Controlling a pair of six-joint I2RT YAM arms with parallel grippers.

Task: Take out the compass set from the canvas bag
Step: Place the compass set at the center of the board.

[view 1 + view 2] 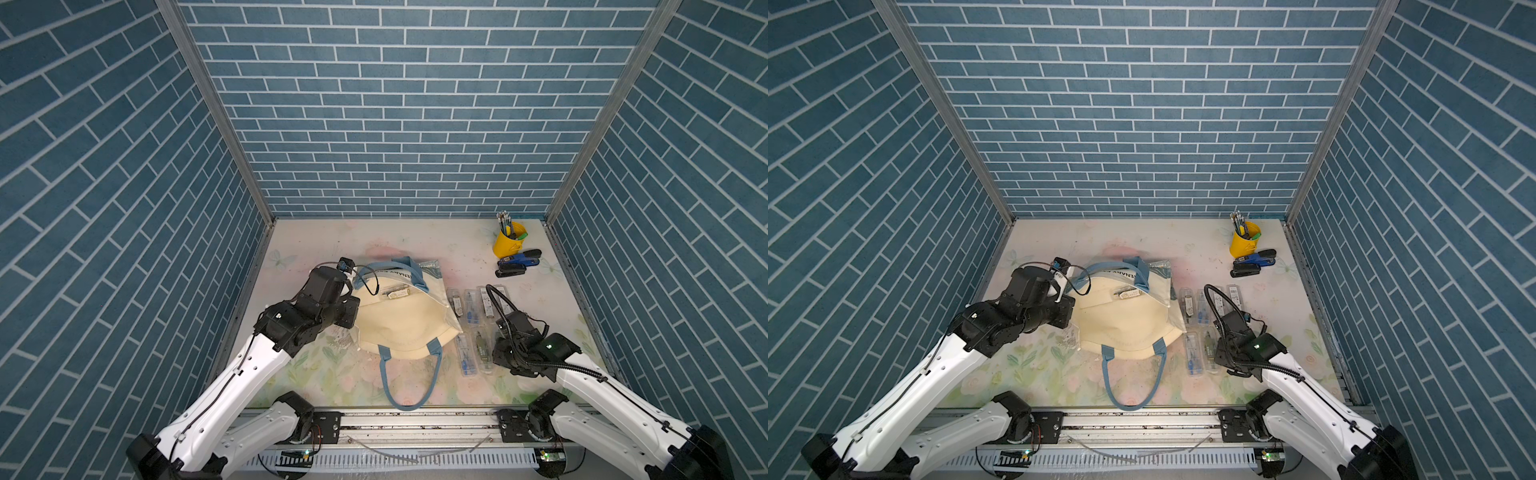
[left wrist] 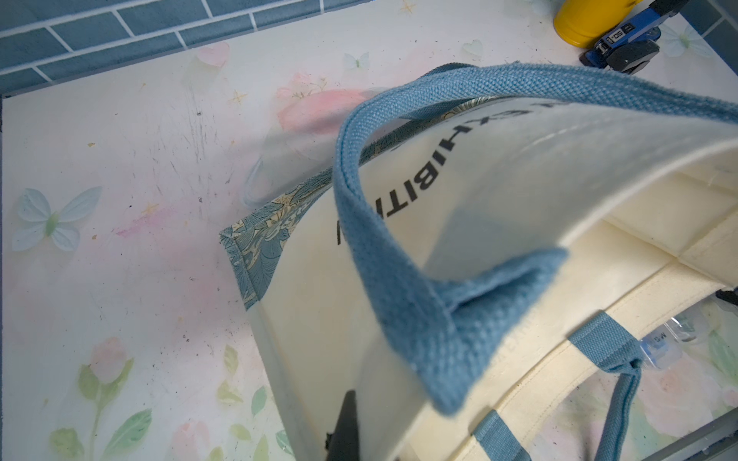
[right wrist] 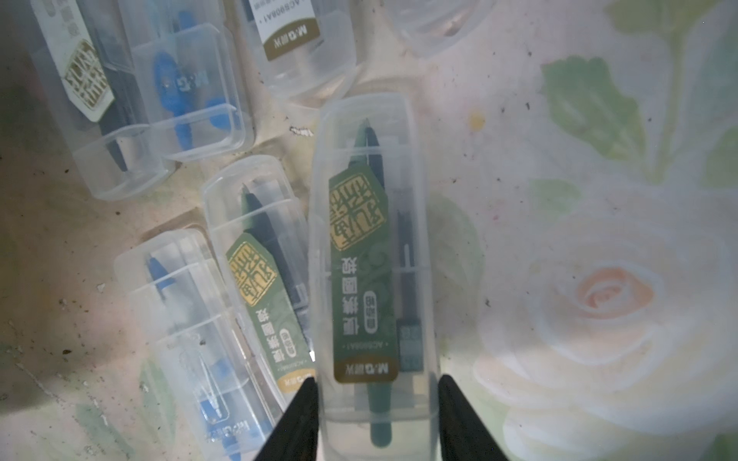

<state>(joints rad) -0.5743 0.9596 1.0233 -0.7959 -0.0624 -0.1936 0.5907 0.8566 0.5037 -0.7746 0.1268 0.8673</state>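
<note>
— Where is the compass case (image 3: 371, 247) sitting?
— Outside the bag (image 1: 399, 328), lower right in both top views. The right claw (image 3: 377, 381) is gripping it, jaws half apart.
— Left claw (image 2: 346, 425)?
— Fully closed, pinching the bag's rim. Try lowering the case flat, clearing the neighbouring cases (image 3: 255, 255).

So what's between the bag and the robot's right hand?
A blue compass case and a green compass case lie between the canvas bag and the right gripper; both top views show them.
</note>
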